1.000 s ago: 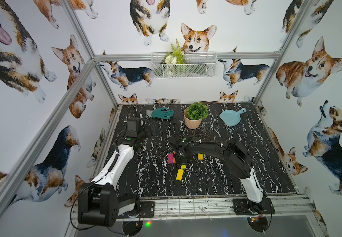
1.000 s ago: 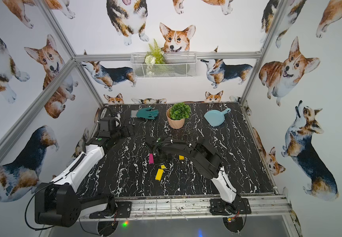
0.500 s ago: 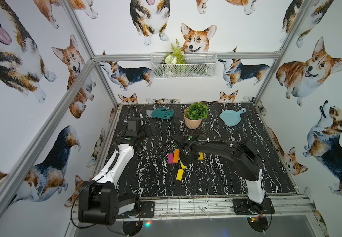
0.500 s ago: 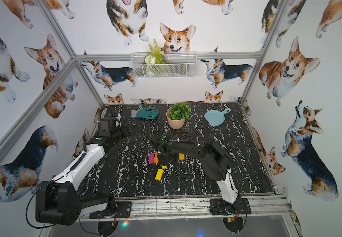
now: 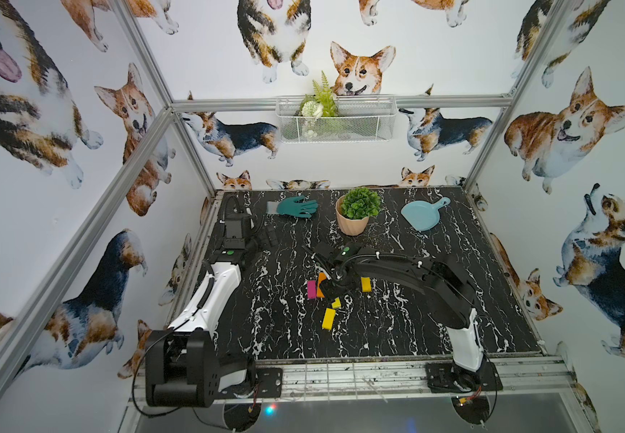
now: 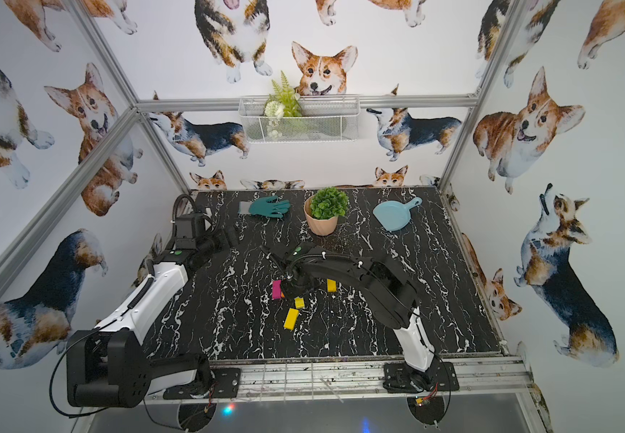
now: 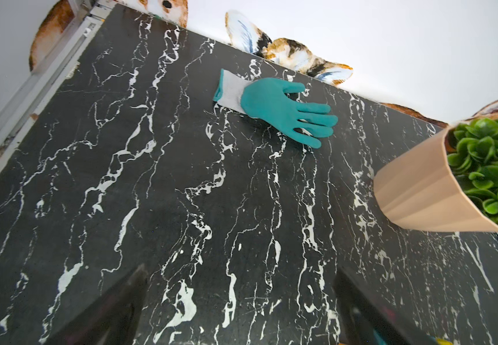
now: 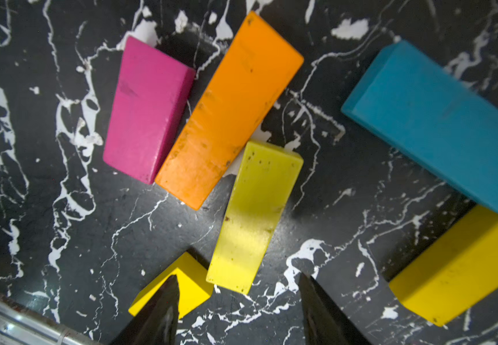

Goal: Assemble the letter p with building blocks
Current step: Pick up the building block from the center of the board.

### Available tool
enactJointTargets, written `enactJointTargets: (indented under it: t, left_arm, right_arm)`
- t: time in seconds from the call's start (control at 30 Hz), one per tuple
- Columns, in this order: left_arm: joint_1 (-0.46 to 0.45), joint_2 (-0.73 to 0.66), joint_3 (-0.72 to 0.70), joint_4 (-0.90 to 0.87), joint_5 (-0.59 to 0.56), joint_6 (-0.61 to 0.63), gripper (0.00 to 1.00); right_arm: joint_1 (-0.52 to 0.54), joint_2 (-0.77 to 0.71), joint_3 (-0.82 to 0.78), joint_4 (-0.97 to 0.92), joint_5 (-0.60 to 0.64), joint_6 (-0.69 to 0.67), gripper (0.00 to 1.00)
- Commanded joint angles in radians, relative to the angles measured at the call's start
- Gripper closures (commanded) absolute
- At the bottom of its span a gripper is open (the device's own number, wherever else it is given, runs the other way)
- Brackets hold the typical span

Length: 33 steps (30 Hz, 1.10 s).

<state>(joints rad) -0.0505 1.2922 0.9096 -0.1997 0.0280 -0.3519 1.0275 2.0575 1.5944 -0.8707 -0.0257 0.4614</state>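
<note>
Six building blocks lie loose mid-table and form no letter p. In the right wrist view the pink block (image 8: 147,110) and the orange block (image 8: 227,110) lie side by side and touch. A pale yellow block (image 8: 255,218) lies below them, and a teal block (image 8: 439,125) rests against a yellow block (image 8: 463,265). My right gripper (image 8: 238,279) hangs open above them, holding nothing, with one fingertip over a third yellow block (image 8: 188,286). In both top views the arm hides the teal block; pink (image 5: 311,289) and yellow (image 5: 328,318) show. My left gripper (image 5: 268,237) stands open and empty at the back left.
A teal glove (image 5: 296,207), a potted plant (image 5: 356,212) and a light-blue dustpan (image 5: 423,215) line the back of the marble table (image 5: 397,330). A wire basket (image 5: 335,120) hangs on the back wall. A metal rail runs along the front edge.
My right gripper's jaws have opened. The orange block, hidden under the gripper a second ago, now lies free beside the pink one. The left arm has moved slightly to the left.
</note>
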Motion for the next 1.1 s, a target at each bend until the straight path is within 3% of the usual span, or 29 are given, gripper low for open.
enactJointTargets:
  t: [0.0, 0.07, 0.37, 0.67, 1.07]
  left_arm:
    - [0.012, -0.001, 0.006, 0.015, -0.001, -0.023, 0.0]
    - [0.015, 0.001, 0.006, 0.016, 0.0, -0.023, 0.0]
    - [0.015, -0.004, 0.008, 0.011, 0.004, -0.021, 0.0]
    - [0.015, -0.008, 0.008, 0.011, 0.006, -0.02, 0.0]
    - [0.015, -0.004, -0.001, 0.029, 0.025, -0.027, 0.0]
  right_arm:
    - [-0.001, 0.027, 0.012, -0.013, 0.01, 0.038, 0.35]
    - [-0.002, 0.04, 0.021, -0.017, 0.016, 0.043, 0.36]
    - [-0.003, 0.056, 0.028, -0.035, 0.035, 0.03, 0.64]
    - [-0.006, 0.039, 0.004, -0.064, 0.074, -0.027, 0.72]
    - [-0.013, -0.075, -0.121, -0.103, 0.208, -0.307, 0.73]
